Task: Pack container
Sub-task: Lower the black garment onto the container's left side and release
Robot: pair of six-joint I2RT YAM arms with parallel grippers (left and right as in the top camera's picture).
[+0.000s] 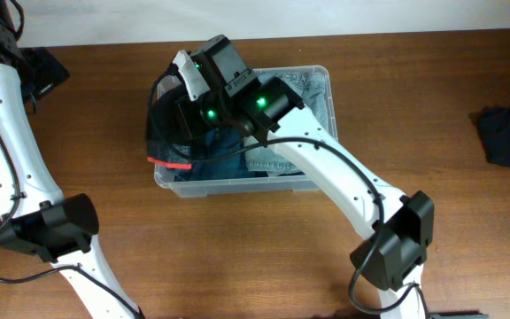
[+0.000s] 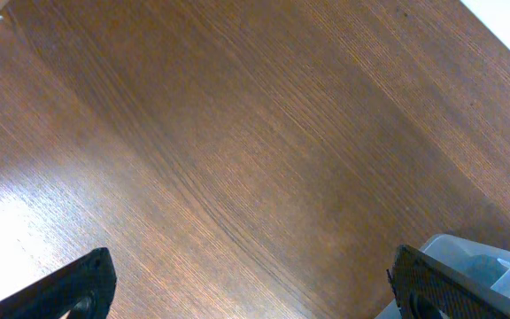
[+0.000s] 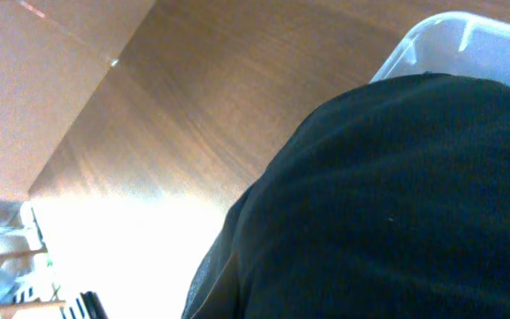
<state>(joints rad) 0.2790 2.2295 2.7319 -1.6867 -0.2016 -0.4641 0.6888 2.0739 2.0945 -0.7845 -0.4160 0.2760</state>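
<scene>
Overhead, we saw the container (image 1: 319,93) on the table (image 1: 264,257) with blue cloth (image 1: 228,158) inside. The right gripper (image 1: 189,102) was over its left end, and a dark garment (image 1: 168,133) was draped across that rim. The right wrist view gave only garment and a container corner, so we could not tell its grip. The left wrist view showed the left gripper (image 2: 251,282), left of the container, fingers spread wide, holding nothing. A black cloth item (image 1: 507,137) lay well right of the container.

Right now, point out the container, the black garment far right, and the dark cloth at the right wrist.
container (image 1: 228,188): overhead view, near wall.
black garment (image 1: 507,137): overhead view, its middle.
dark cloth (image 3: 388,204): right wrist view, its middle.
</scene>
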